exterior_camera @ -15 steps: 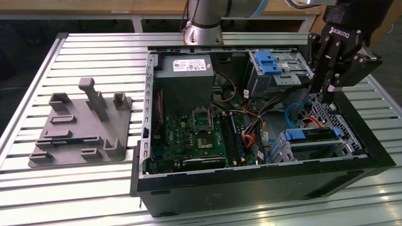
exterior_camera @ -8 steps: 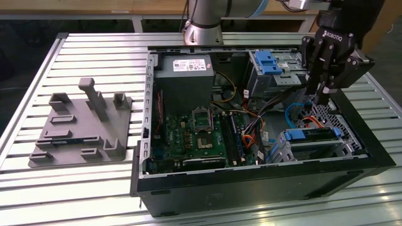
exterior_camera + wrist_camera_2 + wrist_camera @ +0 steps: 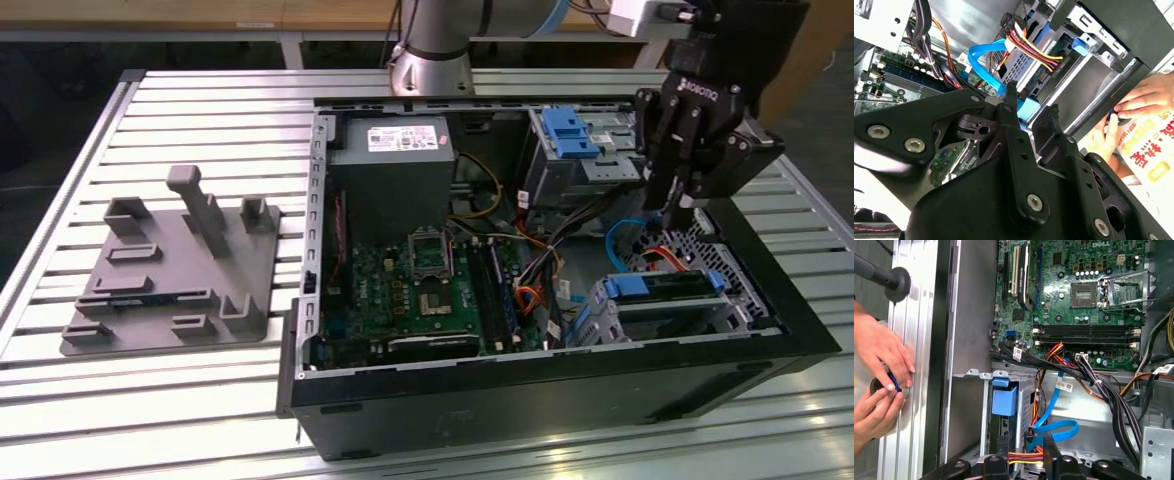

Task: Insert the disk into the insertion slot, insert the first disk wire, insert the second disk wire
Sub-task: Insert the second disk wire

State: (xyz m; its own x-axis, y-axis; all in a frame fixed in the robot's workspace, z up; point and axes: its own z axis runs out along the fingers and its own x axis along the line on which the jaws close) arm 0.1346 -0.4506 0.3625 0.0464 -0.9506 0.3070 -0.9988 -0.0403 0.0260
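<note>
I log the case (image 3: 534,385) on the table (image 3: 200,100), with the fixture (image 3: 174,280) lying on the exterior view's left of it. Inside the case, the board (image 3: 414,290) sits on that view's left with the supply (image 3: 391,165) behind it, and the cage (image 3: 667,300) is in the front right corner. The gripper (image 3: 678,215) hangs over the cage. A hand (image 3: 881,352) rests outside the case wall.

Open computer case (image 3: 969,315), motherboard (image 3: 1079,290) exposed.
The gripper (image 3: 1025,442) hangs above the looped blue second disk wire (image 3: 1059,427); a person's hands (image 3: 879,350) rest alongside.

Blue cable (image 3: 1059,427) and red-orange wires (image 3: 1021,456) crowding the drive cage (image 3: 697,243), open room above motherboard (image 3: 1074,315), hands (image 3: 881,347) outside the case (image 3: 534,390)
</note>
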